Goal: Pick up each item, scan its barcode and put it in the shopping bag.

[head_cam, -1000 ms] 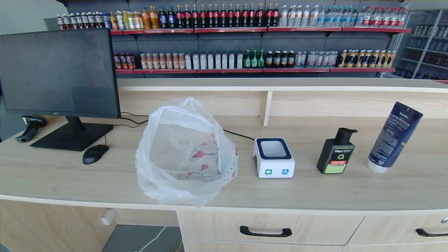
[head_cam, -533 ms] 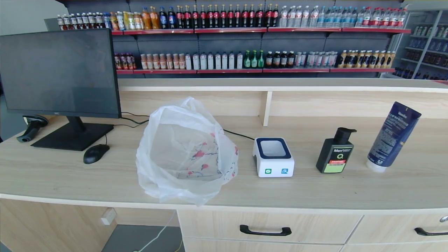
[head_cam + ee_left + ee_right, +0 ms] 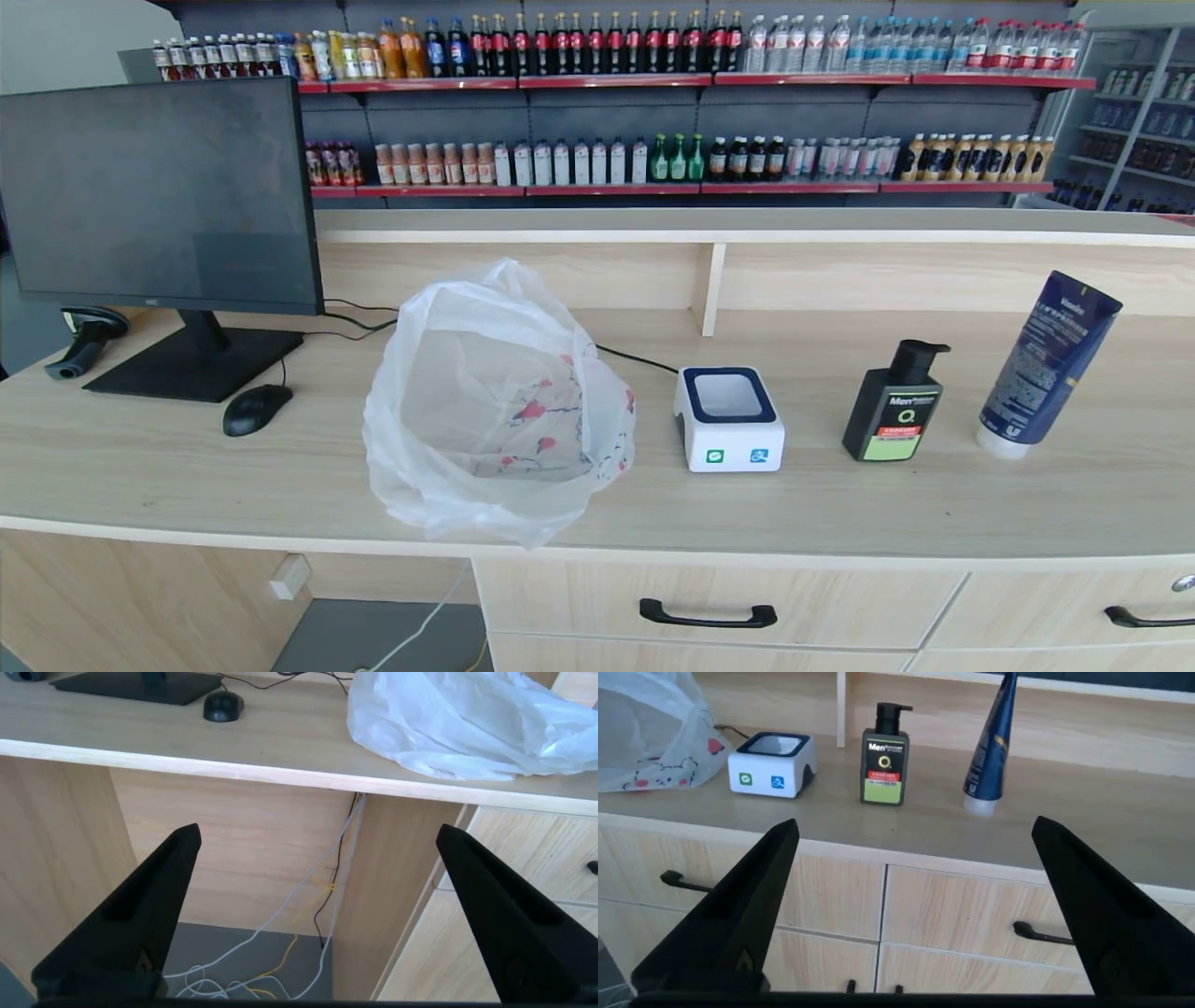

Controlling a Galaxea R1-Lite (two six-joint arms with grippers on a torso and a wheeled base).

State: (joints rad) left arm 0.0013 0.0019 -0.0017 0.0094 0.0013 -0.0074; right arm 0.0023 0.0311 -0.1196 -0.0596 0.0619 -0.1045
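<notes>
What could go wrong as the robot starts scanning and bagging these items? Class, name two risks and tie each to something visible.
1. The blue tube stands tall on its narrow cap, so a glancing touch from the right gripper could probably topple it.
2. The shopping bag is limp plastic sitting at the front edge of the counter; a dropped item might catch its rim or drag it off.

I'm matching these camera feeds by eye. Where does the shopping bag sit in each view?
Head view: shopping bag mid-counter, between mouse and scanner.
Left wrist view: shopping bag at the counter's front edge, mouse beside it.
Right wrist view: shopping bag beside the scanner, cut by the frame.
Shared landmark: the wooden counter.
</notes>
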